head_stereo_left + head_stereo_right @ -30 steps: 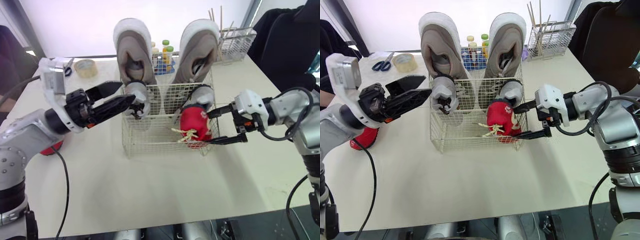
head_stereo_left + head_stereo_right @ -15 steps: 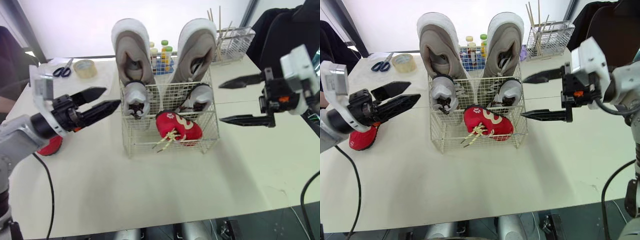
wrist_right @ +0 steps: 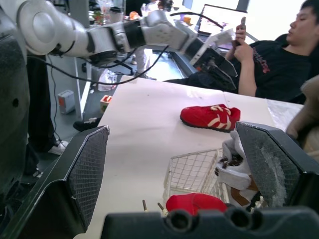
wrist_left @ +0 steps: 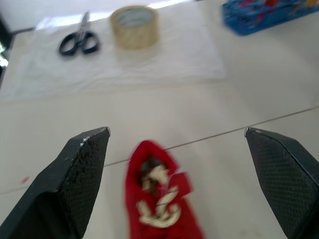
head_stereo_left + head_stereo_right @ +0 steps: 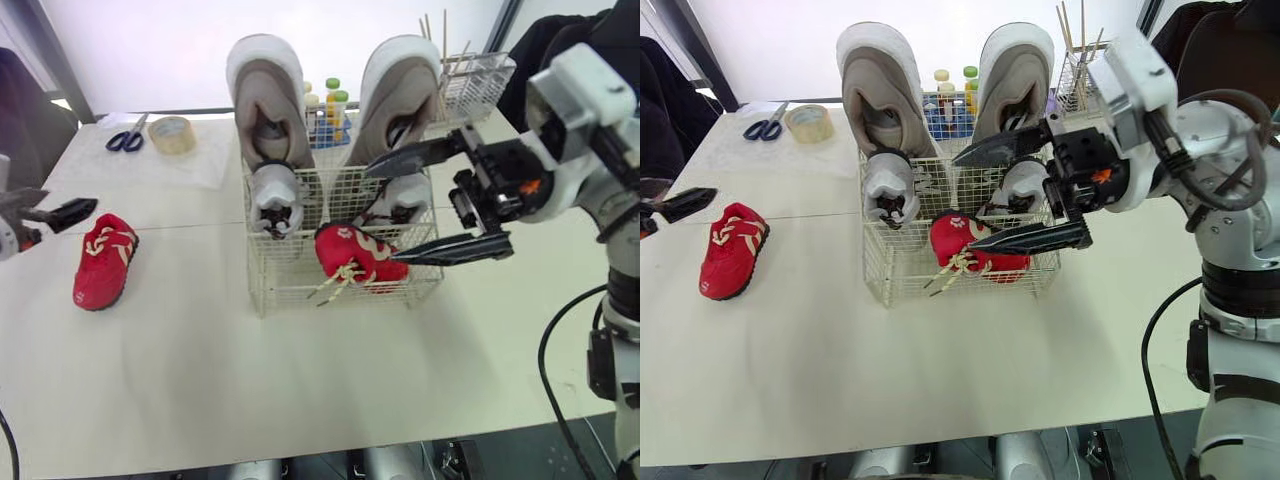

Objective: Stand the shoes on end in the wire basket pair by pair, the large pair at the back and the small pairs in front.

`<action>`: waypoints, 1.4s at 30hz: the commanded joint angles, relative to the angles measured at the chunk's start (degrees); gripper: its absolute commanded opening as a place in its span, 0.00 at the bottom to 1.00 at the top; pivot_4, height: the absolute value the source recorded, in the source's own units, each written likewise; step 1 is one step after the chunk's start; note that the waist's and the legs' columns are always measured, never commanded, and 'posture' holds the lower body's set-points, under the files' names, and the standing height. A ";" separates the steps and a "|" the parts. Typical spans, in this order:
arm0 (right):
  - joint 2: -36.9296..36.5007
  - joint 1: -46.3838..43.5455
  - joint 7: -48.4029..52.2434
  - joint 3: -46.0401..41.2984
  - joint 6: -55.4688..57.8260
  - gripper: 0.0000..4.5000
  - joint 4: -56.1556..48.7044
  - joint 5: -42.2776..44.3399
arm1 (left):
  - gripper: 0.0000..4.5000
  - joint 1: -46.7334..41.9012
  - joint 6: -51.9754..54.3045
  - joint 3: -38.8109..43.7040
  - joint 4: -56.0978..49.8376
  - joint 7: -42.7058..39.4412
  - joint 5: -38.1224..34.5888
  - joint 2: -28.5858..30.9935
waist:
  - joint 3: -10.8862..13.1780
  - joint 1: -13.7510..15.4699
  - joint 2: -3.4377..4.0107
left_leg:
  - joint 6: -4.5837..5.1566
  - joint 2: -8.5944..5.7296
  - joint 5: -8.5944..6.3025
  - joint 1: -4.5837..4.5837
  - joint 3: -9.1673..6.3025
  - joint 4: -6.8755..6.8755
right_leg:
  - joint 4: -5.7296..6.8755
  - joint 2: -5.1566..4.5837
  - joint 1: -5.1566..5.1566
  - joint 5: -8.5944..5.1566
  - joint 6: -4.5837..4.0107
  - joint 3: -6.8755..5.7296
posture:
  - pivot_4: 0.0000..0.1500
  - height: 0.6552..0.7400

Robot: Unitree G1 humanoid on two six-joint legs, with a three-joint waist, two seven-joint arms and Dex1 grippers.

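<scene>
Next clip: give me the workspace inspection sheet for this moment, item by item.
Surface: pale table.
Job's things: wire basket holds large pair upright at back, small grey pair upright before it, one red shoe lying in front; loose red shoe on the table outside.
Clutter: scissors, tape roll, bottles, stick caddy.
Claws: left claw open, aimed at the loose red shoe; right claw open by the basket.
Cables: black cable under the right arm.
Surroundings: seated person.

Pale table (image 5: 300, 380) carries the wire basket (image 5: 285, 282) at frame centre and one red shoe (image 5: 103, 262) lying flat at mid-left. Scissors (image 5: 126, 139) and tape roll (image 5: 173, 134) sit upper left. A blue bottle tray (image 5: 325, 132) sits behind the basket, a wire rack (image 5: 478, 80) with sticks upper right.
</scene>
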 commanded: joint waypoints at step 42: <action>-6.51 1.75 -7.65 -5.33 1.95 1.00 2.44 -3.10 | 0.01 -15.98 -15.36 7.81 -40.37 23.38 0.55 -42.25 | -0.15 0.55 -0.78 | -0.06 -0.09 0.12 -0.85 0.21 0.47 | 0.25 -0.25 -0.72 0.30 0.51 -0.30 | 1.00 1.00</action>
